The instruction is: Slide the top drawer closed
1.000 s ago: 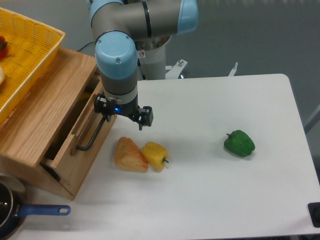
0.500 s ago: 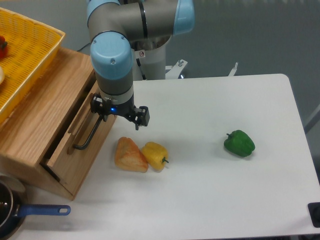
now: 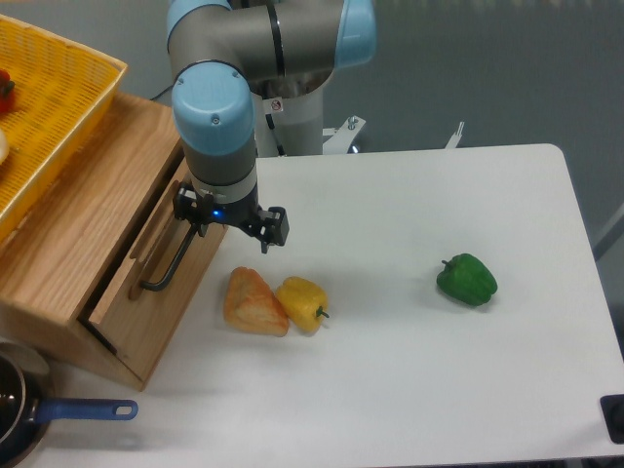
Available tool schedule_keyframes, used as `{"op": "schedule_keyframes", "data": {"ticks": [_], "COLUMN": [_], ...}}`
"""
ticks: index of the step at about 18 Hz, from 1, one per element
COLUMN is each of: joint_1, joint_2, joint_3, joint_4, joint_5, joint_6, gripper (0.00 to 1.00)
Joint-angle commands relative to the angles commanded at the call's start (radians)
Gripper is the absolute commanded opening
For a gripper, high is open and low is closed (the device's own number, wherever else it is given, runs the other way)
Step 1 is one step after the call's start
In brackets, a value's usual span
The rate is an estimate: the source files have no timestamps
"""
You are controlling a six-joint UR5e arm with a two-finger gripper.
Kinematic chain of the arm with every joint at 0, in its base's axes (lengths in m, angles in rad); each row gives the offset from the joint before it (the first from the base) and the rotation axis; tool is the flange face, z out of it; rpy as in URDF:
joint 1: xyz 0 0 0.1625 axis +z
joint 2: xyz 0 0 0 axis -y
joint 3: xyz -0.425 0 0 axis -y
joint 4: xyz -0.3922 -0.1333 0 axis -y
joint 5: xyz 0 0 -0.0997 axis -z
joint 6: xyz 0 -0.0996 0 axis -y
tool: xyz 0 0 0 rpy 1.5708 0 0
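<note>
White table, cabinet at its left edge: gripper (image 3: 226,222) against the drawer (image 3: 156,292) front, grip unclear. Stiff wood, likely slides easily; push the panel.

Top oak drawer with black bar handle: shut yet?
Not quite. The top oak drawer sits slightly out; a dark gap shows at its lower-left corner. The gripper is at its front.

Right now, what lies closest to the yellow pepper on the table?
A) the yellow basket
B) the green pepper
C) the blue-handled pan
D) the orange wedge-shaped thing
D: the orange wedge lies touching the yellow pepper on its left, while the green pepper sits well off to the right, the pan is at the lower left corner and the basket rests on top of the cabinet.
</note>
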Motion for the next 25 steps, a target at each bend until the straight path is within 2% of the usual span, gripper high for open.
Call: {"op": "schedule_keyframes", "data": {"ticks": [12, 18, 25], "joint_1": [0.003, 0.064, 0.195], "joint_2": [-0.005, 0.000, 0.000], "joint_3": [-0.006, 0.003, 0.008], "joint_4": [0.002, 0.008, 0.035], "joint_5": [0.003, 0.006, 0.008], "joint_6": [0.000, 0.024, 0.317], "gripper": [1.00, 1.00, 1.00]}}
